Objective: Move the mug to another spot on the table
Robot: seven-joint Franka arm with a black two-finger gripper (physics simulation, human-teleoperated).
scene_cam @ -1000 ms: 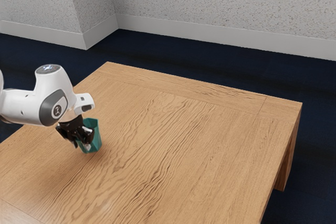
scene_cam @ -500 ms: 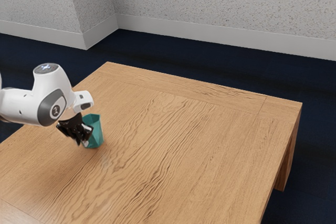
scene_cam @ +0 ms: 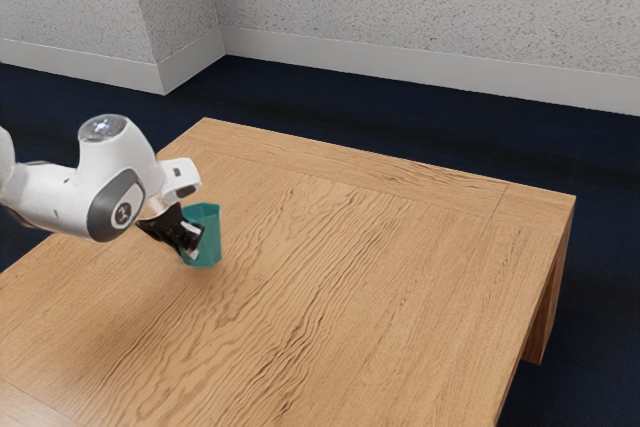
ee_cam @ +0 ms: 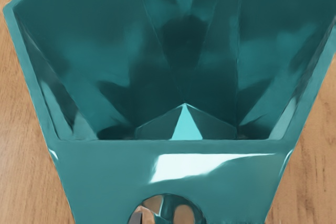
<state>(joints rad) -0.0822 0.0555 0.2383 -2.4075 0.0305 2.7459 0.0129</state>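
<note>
A teal mug (scene_cam: 204,235) hangs tilted just above the wooden table (scene_cam: 340,277) near its edge at the exterior view's left. My black gripper (scene_cam: 180,232) is shut on the mug's near side, with the arm coming in from the left. In the wrist view the teal mug (ee_cam: 173,93) sits right under my hand, its open faceted inside facing the camera and its handle loop at the near rim. Wood grain shows on both sides of it.
The wooden table stretches wide toward the exterior view's right and toward the far edge (scene_cam: 350,152). Dark blue floor (scene_cam: 420,117) surrounds it, and a white wall with a baseboard stands behind.
My gripper has carried the mug toward the exterior view's right and farther back on the table, lifting it slightly. The arm's elbow has followed the same way.
</note>
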